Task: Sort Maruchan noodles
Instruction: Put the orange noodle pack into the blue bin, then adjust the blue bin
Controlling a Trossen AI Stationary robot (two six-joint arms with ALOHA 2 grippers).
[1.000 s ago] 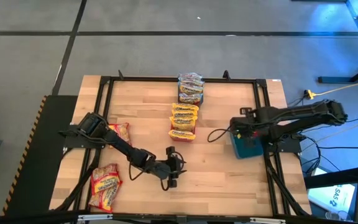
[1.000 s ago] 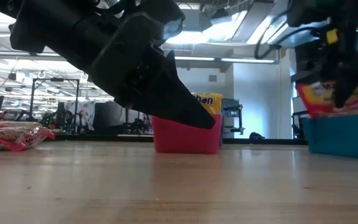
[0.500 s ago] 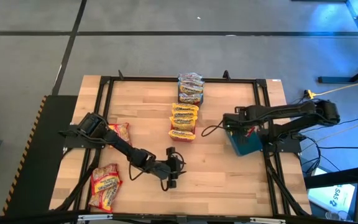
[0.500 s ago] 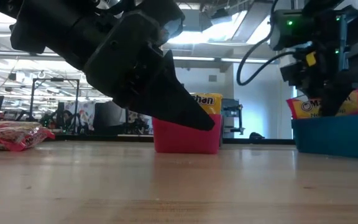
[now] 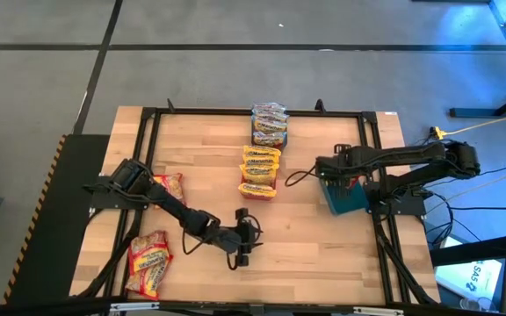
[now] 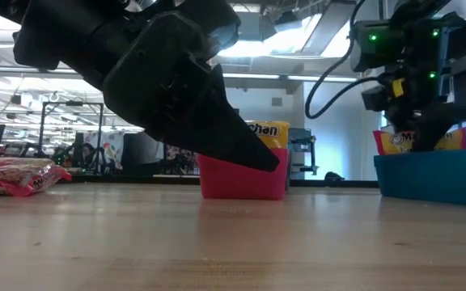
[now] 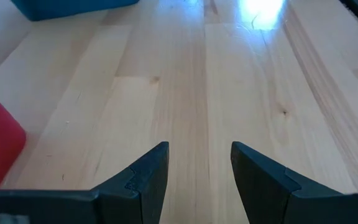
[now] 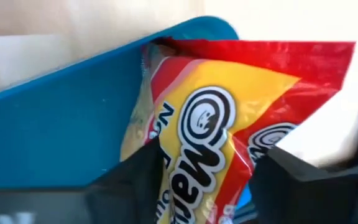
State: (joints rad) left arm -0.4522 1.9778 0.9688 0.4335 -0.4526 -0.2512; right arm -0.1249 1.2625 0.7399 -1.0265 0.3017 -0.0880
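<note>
Right claw apart | packet upright in teal bin, long axis roughly level

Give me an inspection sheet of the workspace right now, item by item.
Surface: wooden table, bare at the front.
Job's things: noodle packets in the middle row; three red packets at left; one packet standing in the teal bin.
Clutter: red bin.
Grippers: left gripper open over bare wood; right gripper open around the packet in the teal bin.
Cables: black cable off the right arm.
Surroundings: grey floor.
</note>
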